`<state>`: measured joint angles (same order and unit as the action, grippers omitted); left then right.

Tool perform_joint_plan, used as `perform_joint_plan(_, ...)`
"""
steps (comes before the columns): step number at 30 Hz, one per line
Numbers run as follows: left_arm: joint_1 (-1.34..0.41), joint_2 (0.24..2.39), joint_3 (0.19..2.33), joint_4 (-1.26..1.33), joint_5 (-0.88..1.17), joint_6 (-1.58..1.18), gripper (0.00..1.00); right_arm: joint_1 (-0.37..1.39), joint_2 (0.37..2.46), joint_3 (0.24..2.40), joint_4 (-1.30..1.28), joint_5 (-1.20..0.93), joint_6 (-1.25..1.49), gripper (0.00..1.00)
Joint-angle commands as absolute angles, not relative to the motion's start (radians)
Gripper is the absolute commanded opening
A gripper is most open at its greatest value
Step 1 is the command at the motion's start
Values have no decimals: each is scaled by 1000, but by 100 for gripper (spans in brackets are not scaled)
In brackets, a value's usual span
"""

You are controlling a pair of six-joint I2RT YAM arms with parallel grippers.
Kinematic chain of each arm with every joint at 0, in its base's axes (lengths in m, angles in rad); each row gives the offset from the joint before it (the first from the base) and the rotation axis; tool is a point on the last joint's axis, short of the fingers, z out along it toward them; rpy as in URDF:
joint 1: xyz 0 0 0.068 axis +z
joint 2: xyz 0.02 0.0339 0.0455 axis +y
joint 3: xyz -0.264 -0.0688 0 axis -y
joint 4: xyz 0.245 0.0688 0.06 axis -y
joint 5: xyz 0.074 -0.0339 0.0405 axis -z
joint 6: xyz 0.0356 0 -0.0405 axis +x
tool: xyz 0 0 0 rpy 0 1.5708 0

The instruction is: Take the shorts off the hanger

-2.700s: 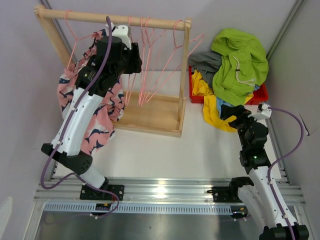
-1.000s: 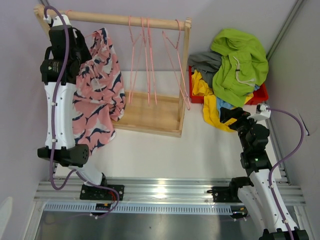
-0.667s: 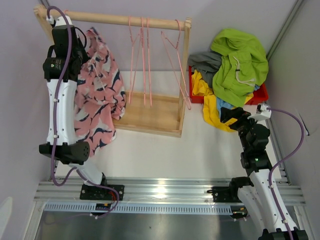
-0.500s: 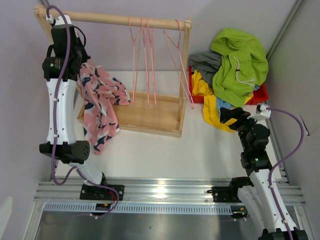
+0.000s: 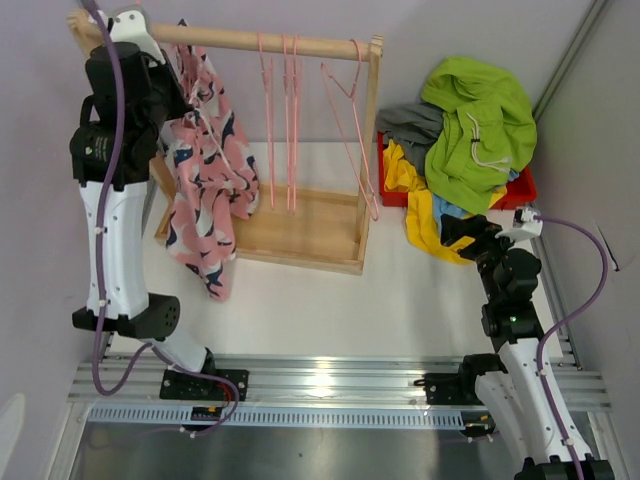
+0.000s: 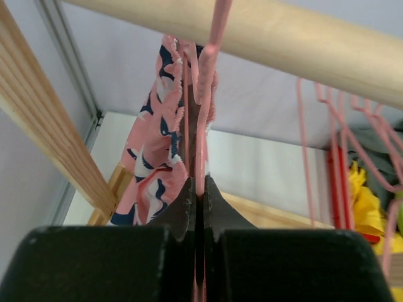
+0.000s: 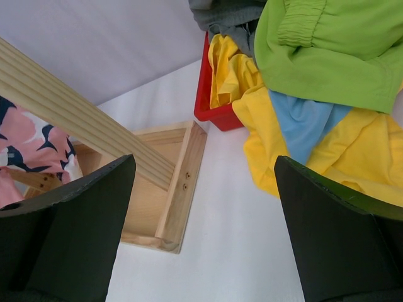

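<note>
White table [image 5: 400,300] carries wooden rack [image 5: 300,225] and red bin [image 5: 390,197].

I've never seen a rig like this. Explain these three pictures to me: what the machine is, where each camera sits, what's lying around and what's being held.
These are two robot arms bolted at the near edge of a white table. The wide picture looks down from above and behind them. The other two come from a camera on each wrist, so the black shapes there are that arm's own fingers. A wooden rack stands on the table. The left gripper is pinched shut on the pink hanger, which carries the pink patterned shorts. The right gripper is open and holds nothing. Near it, a red bin holds a pile of lime green shorts, grey shorts, yellow shorts and light blue shorts.
</note>
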<state>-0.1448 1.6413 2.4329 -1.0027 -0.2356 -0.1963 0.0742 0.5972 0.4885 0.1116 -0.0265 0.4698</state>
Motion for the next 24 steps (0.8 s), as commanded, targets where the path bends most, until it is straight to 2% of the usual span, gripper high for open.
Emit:
perform_joint_plan(1,-149,1545,2459,-923,-186,-170,0,61,598,486,169,-46,459,99)
perform_joint_plan(7,-152,1367,2281,-937,-123,-166,0,51,601,488,184,-84,469,99)
perform_joint_plan(8,-155,1326,2140,-930,-108,-161,0,49,588,491,186,-93,471,99)
perform_joint_plan(10,-169,1232,2036,-894,-100,-167,0,52,568,486,201,-124,485,99)
perform_joint_plan(11,-175,1147,1897,-885,-85,-172,0,54,558,485,204,-130,491,100)
perform_joint_plan(19,-233,856,1496,-910,74,-195,0,107,526,575,222,-247,537,99)
perform_joint_plan(24,-313,723,1289,-928,204,-232,0,126,577,733,224,-549,520,99)
